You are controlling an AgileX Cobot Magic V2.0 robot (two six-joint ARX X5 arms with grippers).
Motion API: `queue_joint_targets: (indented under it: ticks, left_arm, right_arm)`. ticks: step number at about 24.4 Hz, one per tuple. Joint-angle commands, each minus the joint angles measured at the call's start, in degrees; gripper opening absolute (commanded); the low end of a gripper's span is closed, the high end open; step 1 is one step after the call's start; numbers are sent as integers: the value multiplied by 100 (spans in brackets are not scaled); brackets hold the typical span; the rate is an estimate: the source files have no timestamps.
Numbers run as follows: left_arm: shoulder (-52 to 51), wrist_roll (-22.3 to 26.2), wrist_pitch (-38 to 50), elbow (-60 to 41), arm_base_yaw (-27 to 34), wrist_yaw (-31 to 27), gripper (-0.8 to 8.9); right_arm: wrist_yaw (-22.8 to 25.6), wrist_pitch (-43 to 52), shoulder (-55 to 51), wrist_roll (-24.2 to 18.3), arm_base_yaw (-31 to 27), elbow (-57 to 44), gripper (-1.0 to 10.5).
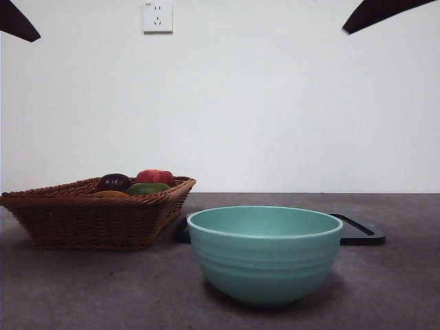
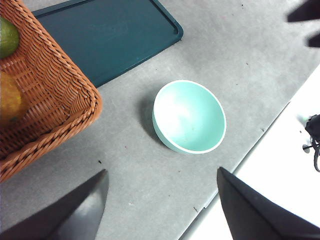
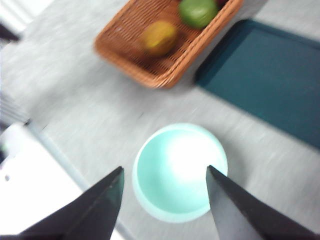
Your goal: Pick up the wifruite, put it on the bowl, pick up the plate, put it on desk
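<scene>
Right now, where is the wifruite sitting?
The wifruite lies in the wicker basket, next to a green fruit. In the front view the basket stands left of the empty bowl.

bowl [image 1: 265, 253]: desk [image 1: 399, 289] front centre | basket [image 1: 89, 220]: left, behind bowl; holds wifruite [image 3: 159, 37] | tray [image 1: 361, 232]: behind bowl, beside basket
</scene>
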Motion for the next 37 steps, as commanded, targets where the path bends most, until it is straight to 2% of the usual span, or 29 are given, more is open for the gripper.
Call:
queue_joint_targets:
  ticks: [1, 5, 23, 24, 26, 29, 30, 37]
  left_arm:
    - [33, 109, 44, 59, -26, 31, 342]
    - [33, 109, 44, 59, -26, 31, 342]
    - [33, 109, 42, 59, -26, 31, 334]
    - [33, 109, 42, 59, -26, 33, 315]
    - [33, 109, 42, 59, -26, 31, 199]
    - [33, 109, 44, 59, -26, 33, 2]
    - [33, 109, 44, 59, -26, 33, 8]
    - [33, 105, 48, 59, -26, 31, 8]
  right_arm:
    - [-48, -413, -129, -70, 59, 76, 262]
    - [-142, -1071, -262, -90, 63, 74, 262]
    - [-140, -1029, -258, -90, 63, 74, 262]
    - [-140, -1029, -258, -92, 63, 74, 261]
    - [-138, -1029, -258, -90, 63, 74, 236]
    - [-118, -1027, -258, -92, 63, 74, 48]
    - [-118, -1027, -258, -94, 63, 74, 3]
    - [-118, -1027, -260, -133, 63, 74, 6]
